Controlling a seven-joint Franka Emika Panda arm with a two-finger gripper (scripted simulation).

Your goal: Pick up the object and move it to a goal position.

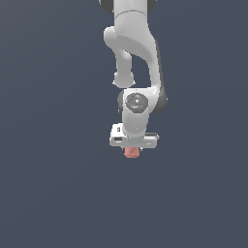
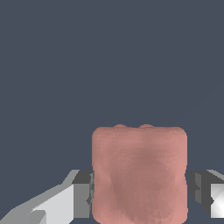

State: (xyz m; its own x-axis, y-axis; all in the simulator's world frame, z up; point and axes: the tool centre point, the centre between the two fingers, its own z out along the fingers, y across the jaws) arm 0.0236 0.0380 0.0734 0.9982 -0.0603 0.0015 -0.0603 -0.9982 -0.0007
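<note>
My gripper (image 2: 140, 192) is pinching the pink object (image 2: 139, 175) between its two fingers (image 2: 83, 194). If I swing too fast, I think the lump could slip out and fall.

Obstructed and cropped items

Exterior view: gripper (image 1: 131, 151) fingers hidden behind the hand; object (image 1: 131, 153) only partly exposed; arm cut by top edge. Wrist view: object (image 2: 139, 175) and fingers (image 2: 83, 192) cropped at frame edge.
</note>
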